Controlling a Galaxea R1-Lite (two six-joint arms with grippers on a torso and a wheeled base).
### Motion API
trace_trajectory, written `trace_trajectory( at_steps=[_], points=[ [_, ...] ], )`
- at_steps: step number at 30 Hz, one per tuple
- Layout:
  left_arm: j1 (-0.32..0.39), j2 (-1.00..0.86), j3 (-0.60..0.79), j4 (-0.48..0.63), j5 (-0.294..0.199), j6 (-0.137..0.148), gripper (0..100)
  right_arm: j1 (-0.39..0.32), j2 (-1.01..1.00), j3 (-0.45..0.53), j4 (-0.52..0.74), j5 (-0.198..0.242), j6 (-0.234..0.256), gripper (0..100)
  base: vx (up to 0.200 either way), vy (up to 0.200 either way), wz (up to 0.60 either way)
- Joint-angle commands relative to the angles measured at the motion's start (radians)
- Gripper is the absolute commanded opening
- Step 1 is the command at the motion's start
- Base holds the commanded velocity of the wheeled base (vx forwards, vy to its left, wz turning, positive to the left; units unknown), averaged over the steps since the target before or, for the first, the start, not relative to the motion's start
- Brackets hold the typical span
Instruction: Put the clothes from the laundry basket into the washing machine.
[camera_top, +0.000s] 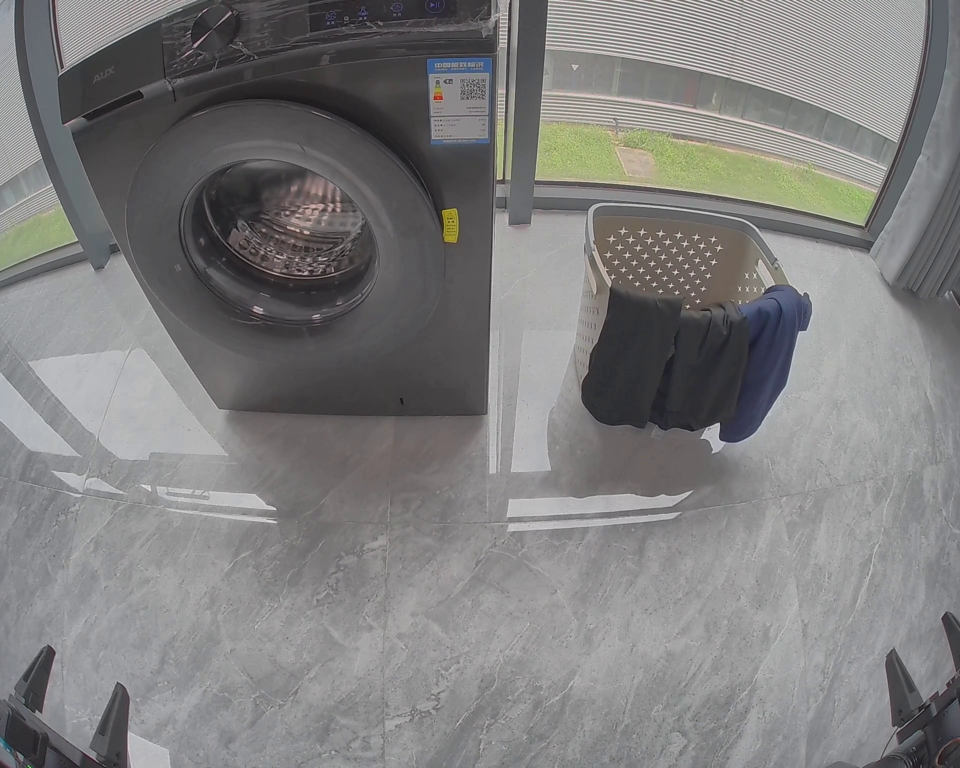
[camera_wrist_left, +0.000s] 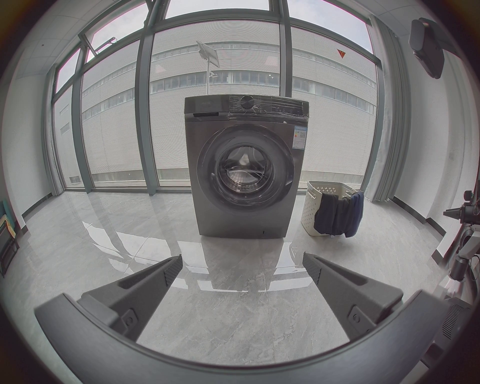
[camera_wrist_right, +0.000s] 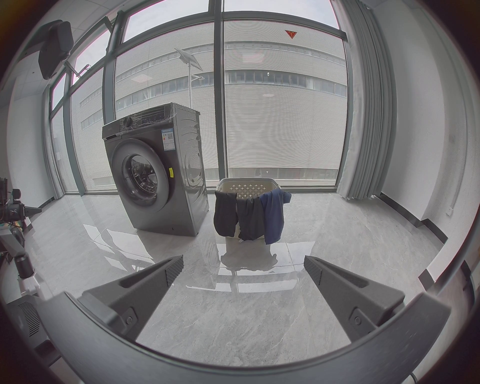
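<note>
Bright daylight poured in through the big windows (camera_wrist_left: 240, 60), glaring off the glossy floor (camera_top: 500, 600); wrist views bent fisheye, corners dark.

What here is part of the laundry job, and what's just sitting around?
For the job: washing machine; laundry basket; draped over its front rim, the left dark garment, middle dark garment and blue garment.
Just there: curtain; window post; tiled floor.
</note>
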Motion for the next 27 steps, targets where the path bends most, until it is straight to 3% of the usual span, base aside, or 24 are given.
trace_trajectory(
  at_steps=[1,3,12,27],
  points=[
    [0.000,-0.010,0.015,0.000,-0.001,-0.003,100,0.000,-0.015,0.018,0.000,0.000,0.000,100,0.200,0.000,0.00],
    [0.000,-0.010,0.015,0.000,0.000,-0.003,100,0.000,-0.015,0.018,0.000,0.000,0.000,100,0.200,0.000,0.00],
    [0.000,-0.010,0.015,0.000,0.000,-0.004,100,0.000,-0.015,0.018,0.000,0.000,0.000,100,0.000,0.000,0.00],
    [0.000,-0.010,0.015,0.000,0.000,-0.004,100,0.000,-0.015,0.018,0.000,0.000,0.000,100,0.000,-0.200,0.00]
  ],
)
